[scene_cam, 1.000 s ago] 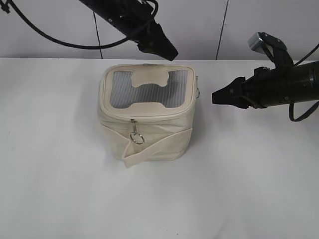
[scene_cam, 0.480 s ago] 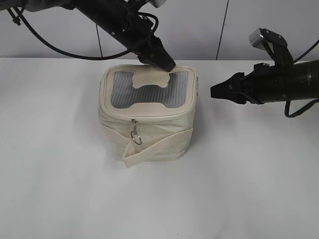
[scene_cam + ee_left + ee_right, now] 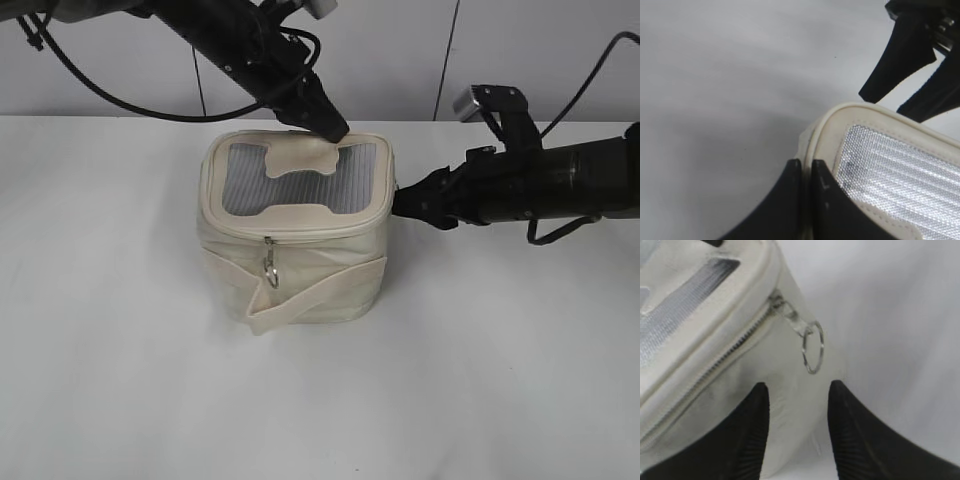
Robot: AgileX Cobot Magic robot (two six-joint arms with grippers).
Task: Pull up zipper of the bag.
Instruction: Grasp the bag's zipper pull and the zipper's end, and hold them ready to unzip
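A cream bag (image 3: 295, 235) with a silver mesh top stands on the white table. A zipper runs round its top edge. One zipper pull with a ring (image 3: 271, 266) hangs at the front. A second ring pull (image 3: 812, 347) hangs on the bag's right side. My left gripper (image 3: 333, 128) is at the bag's back top edge; in the left wrist view it (image 3: 806, 167) is shut on the bag's cream rim (image 3: 827, 132). My right gripper (image 3: 402, 204) is open at the bag's right side; in the right wrist view it (image 3: 798, 389) sits just below the ring pull, not touching it.
The white table (image 3: 120, 380) stretches all round the bag. A grey wall (image 3: 400, 50) rises behind the table's far edge. The right gripper's black fingers (image 3: 897, 62) show at the top right of the left wrist view.
My left gripper has come down from above the bag onto its back top edge. My right gripper has moved left, from well clear of the bag to its right side.
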